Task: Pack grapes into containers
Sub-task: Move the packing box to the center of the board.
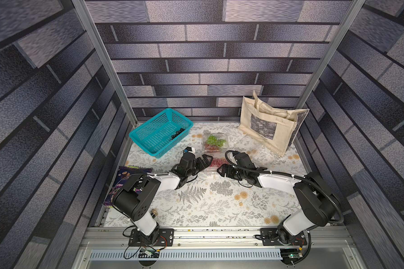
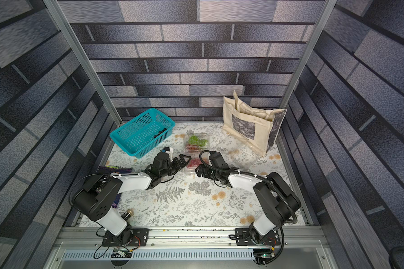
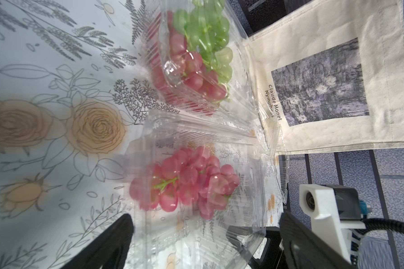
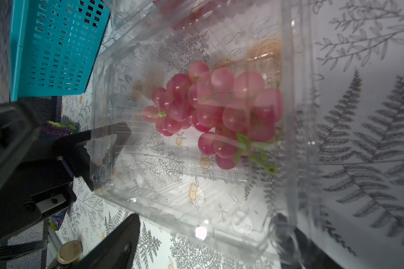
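Both grippers are stationed at the near container (image 4: 173,198), mid-table on the floral tablecloth (image 1: 196,202)

- Left gripper (image 1: 208,160): fingers spread wide, nothing held; in the left wrist view the container's end is seen between them
- Right gripper (image 1: 221,171): fingers also wide apart, set at the opposite near corner; clear plastic lies between them in the right wrist view, but contact cannot be told
- Red bunch (image 4: 215,111): lying inside the near container, viewed through clear plastic from both wrists. A lid panel appears to be over it; whether it is latched cannot be told
- Far container (image 1: 215,142): just behind the near one, loaded with the green bunch (image 3: 205,37) and a second red bunch (image 3: 196,76), lid seemingly down
- Third container (image 1: 262,152): empty as far as can be seen, near the foot of the tote bag (image 1: 266,125)
- Black bunch (image 1: 178,134): in the corner of the teal basket (image 1: 132,136), not yet packed

Step judged: the red bunch has been delivered and the near container is being attended to from both sides, most likely for closing its lid

Next move calls for: the thin box to be steadied by one gripper while the lid's free edge is pressed down by the other, evenly, so that no grape or stem is pinched at the rim. The plastic is light and is expected to slide or buckle under a one-sided push. After that, the black bunch is left to be fetched from the basket and the third container to be brought within reach
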### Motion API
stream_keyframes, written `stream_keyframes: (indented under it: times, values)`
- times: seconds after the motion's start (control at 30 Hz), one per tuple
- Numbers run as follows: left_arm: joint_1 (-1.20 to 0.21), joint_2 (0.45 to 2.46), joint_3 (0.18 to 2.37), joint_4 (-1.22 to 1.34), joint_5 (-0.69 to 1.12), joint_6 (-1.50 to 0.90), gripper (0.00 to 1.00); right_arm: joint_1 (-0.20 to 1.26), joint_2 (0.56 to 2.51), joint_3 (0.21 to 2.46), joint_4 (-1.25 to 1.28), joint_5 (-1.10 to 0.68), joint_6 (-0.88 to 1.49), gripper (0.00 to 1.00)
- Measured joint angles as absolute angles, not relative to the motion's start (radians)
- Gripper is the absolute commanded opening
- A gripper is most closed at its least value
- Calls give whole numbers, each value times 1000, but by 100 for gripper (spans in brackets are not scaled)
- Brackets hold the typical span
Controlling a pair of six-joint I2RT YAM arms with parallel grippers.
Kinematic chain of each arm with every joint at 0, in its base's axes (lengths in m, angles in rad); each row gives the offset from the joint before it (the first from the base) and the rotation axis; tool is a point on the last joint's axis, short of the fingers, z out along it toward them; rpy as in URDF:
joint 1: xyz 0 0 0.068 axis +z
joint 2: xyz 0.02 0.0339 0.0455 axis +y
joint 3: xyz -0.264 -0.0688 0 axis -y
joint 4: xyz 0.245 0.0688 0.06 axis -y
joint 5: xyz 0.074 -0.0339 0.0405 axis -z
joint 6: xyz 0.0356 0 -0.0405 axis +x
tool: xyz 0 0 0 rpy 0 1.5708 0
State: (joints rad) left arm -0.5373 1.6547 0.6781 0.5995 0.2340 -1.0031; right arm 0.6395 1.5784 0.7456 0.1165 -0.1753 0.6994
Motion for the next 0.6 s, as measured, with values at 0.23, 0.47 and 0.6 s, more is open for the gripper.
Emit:
stream_keyframes:
  times: [0.23,0.47,0.6]
  values:
    - [-529,1713,729,605,243,-1003,100,640,1591,752,117,-160,707,90]
    - [-511,1730,760,605,258,-1003,100,640,1609,774,116,-153,714,90]
    - [-497,1732,764,606,262,-1003,100,640,1632,796,116,-153,718,90]
